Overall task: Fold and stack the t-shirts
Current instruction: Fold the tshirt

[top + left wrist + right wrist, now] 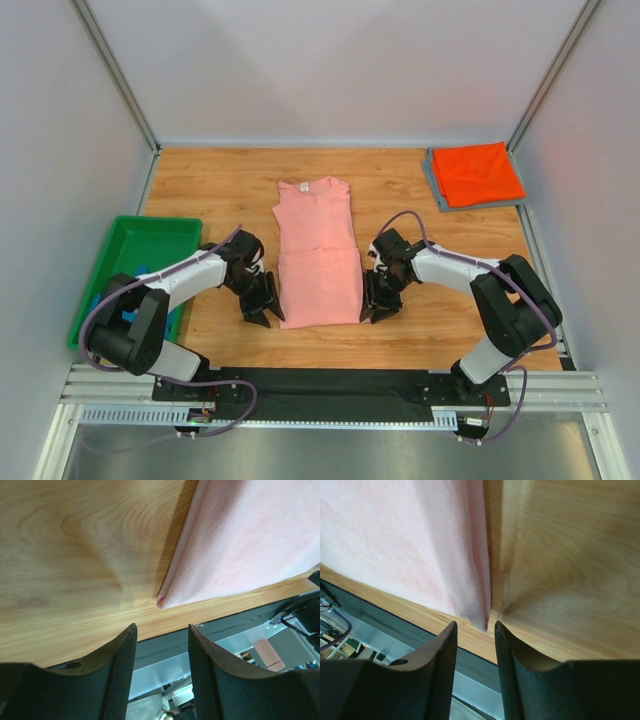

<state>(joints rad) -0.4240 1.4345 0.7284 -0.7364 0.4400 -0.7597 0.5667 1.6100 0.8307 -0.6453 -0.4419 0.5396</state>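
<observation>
The pink t-shirt [318, 262] lies mid-tabletop [215, 190], folded narrow, its lower half seemingly doubled up, so its folding looks only partly done. The left fingers [117, 672] and right fingers [437, 667] are spread, empty, beside its near corners. An orange t-shirt [477, 172] is stacked on a grey one [436, 188] far right.

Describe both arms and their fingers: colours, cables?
Both alike: the left arm and right arm have white links between black joint housings, each with a purple cable looping alongside. The fingers are matte black, curved, finely textured on the inner faces. No markings visible.
</observation>
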